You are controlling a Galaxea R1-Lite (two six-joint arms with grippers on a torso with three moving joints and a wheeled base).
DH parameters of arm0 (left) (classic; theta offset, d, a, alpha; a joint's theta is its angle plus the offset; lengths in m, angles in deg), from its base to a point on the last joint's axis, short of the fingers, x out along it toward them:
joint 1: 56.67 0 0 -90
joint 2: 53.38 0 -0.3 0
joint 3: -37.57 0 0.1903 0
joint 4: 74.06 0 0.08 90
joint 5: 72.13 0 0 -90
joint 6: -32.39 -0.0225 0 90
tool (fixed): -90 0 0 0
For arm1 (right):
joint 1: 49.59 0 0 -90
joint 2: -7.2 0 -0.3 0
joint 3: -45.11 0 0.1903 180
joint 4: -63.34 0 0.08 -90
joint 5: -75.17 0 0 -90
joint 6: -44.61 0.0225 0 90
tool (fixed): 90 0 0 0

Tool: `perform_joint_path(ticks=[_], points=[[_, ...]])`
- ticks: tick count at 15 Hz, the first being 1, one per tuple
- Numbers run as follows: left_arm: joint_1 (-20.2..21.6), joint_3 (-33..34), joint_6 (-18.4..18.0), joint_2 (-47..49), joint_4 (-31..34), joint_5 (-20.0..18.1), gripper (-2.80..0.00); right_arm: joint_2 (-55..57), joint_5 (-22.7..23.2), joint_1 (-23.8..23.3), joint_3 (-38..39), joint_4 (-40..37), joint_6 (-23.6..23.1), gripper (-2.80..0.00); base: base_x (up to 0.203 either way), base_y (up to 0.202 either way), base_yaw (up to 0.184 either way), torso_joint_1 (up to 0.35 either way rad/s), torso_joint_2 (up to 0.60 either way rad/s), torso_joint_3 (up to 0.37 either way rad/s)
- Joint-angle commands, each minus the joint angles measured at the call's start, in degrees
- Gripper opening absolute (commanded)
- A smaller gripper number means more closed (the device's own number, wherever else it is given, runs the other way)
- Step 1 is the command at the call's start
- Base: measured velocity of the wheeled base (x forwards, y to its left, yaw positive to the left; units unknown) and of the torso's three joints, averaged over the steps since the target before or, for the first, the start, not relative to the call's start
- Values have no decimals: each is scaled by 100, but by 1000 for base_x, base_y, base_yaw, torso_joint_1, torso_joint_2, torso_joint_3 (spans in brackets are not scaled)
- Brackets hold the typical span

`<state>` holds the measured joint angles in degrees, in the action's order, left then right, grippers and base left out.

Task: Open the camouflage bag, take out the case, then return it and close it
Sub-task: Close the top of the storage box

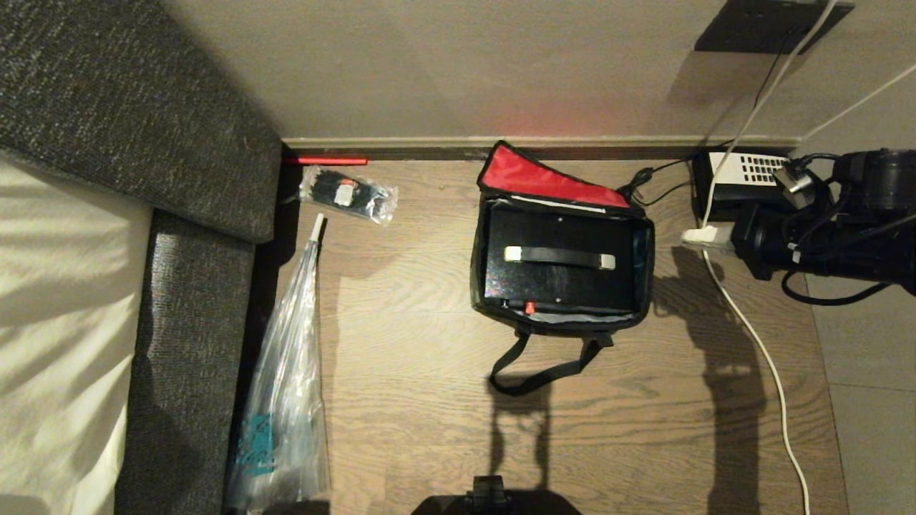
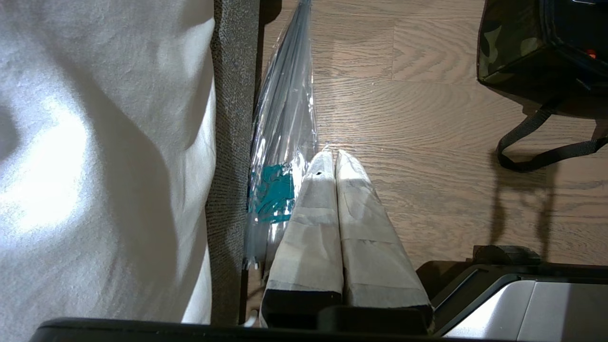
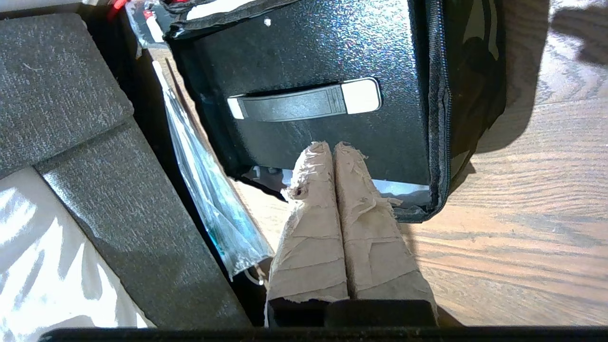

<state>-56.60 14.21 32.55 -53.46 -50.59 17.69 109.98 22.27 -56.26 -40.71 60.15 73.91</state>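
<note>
**Bag open on floor, case seated inside, both grippers closed and empty**

At the far left of the head view a grey upholstered sofa (image 1: 136,129) with a white sheet (image 1: 57,286) is recorded; against its edge a crinkled clear plastic bag (image 1: 286,386) with a teal print is laid on the wooden floor (image 1: 401,400); near the skirting a small clear packet (image 1: 347,193) of black items is noted, with a red rod (image 1: 325,161) just behind it.

The left gripper (image 2: 331,154) is seen only in the left wrist view; its taped fingers are pressed together with nothing between them; it is held above the floor beside the plastic bag, well apart from the task items.

At centre the camouflage bag (image 1: 644,265) is found standing on the floor, its red-lined lid (image 1: 544,179) thrown back toward the wall; one black strap handle (image 1: 544,372) is trailed on the floor toward the robot. The case (image 1: 558,286) is lodged inside the bag, filling nearly its whole width; its handle with pale ends (image 1: 558,257) faces up; a small red dot (image 1: 530,307) is seen at its near edge.

The right gripper (image 3: 331,145) is shown in the right wrist view closed and empty, held in the air to the right of the bag, clear of the case.

At the right a black telephone (image 1: 744,179), a white cable (image 1: 758,343) and the right arm (image 1: 823,236) are recorded.
</note>
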Motion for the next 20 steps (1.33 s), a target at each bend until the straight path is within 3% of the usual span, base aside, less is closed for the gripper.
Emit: perform_joint_path(ticks=[1,7,13,20], points=[[1,16,2,7,-1,1,-280,5,18,-1,-4,13,15,-280,0,0,0,0,0,0],[1,14,2,7,-1,9,-280,-30,26,-1,40,13,15,-280,10,0,0,0,0,0],[1,18,2,7,-1,9,-280,-43,26,1,49,13,15,-280,170,0,0,3,1,3],[1,15,-7,7,-1,8,-280,-50,20,8,173,7,34,-280,0,0,0,0,0,0]])
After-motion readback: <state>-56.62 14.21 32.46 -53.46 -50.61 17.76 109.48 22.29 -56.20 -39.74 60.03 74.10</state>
